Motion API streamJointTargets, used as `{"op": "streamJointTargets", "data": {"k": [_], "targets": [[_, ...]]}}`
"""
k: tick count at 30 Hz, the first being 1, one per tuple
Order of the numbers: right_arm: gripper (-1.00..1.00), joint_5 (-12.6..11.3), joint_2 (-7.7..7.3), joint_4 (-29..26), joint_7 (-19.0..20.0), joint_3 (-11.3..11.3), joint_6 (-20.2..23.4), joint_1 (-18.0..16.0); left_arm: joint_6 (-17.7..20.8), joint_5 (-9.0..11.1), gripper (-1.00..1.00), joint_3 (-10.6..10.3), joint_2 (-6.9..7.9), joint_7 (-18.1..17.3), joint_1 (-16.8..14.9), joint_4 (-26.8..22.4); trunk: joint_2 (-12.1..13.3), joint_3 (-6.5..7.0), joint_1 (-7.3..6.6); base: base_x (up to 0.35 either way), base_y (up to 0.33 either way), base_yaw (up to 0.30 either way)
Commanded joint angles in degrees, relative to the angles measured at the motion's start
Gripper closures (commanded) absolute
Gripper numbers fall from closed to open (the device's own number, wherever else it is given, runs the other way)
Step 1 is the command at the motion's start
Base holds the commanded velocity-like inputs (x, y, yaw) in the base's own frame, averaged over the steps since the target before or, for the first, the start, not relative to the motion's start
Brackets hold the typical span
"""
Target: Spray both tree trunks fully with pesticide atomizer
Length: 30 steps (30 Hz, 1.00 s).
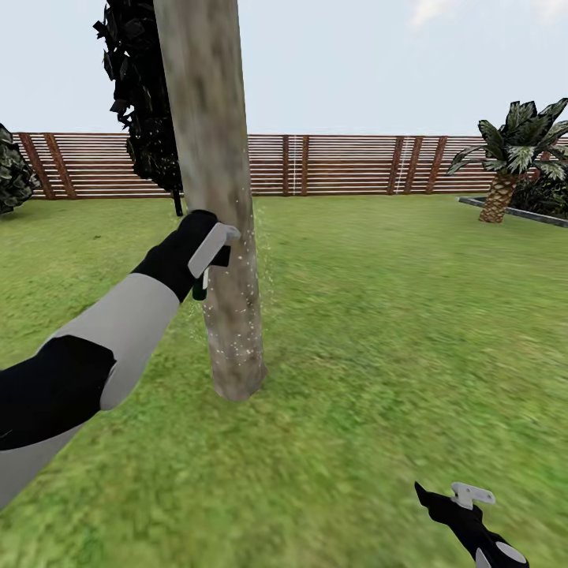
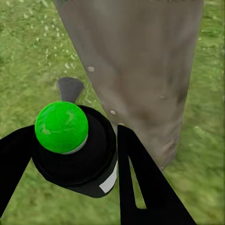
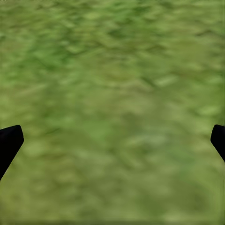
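Note:
A thick grey-brown mottled tree trunk (image 1: 211, 197) rises from the lawn just ahead of me, and it stands close up in the left wrist view (image 2: 140, 70). My left gripper (image 1: 210, 256) is held against its left side, shut on the pesticide atomizer (image 2: 70, 150), a small black bottle whose round top (image 2: 61, 126) shows bright green. Fine white droplets (image 1: 251, 315) speckle the bark and the air beside it. My right gripper (image 1: 446, 495) hangs low at the lower right, open over bare grass (image 3: 112, 140), holding nothing.
A brown slat fence (image 1: 339, 164) closes off the lawn behind. A dark narrow tree (image 1: 142, 102) stands behind the trunk, a dark bush (image 1: 12, 177) at far left, and a palm-like plant (image 1: 513, 158) in a bordered bed at right. Grass stretches to the right of the trunk.

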Motion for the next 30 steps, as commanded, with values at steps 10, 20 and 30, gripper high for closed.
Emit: {"op": "streamJointTargets", "data": {"k": [10,20,30], "targets": [[-1.0,0.0,0.01,0.0,0.0,0.0,0.0,0.0,-6.2,-0.1,1.0,-0.3,4.74,-0.6,0.8,15.0,0.0,0.06,0.0,0.0,0.0,-0.078],[-1.0,0.0,-0.02,0.1,0.0,0.0,0.0,0.0,-34.6,-0.2,1.0,-0.5,1.29,-3.4,18.1,29.9,0.0,0.06,0.0,0.0,0.0,0.0],[-1.0,0.1,0.01,0.0,0.0,0.0,0.0,0.0,-48.5,0.0,1.0,-0.4,2.08,-3.3,25.2,30.1,0.0,0.06,0.0,0.0,0.0,0.0]]}}
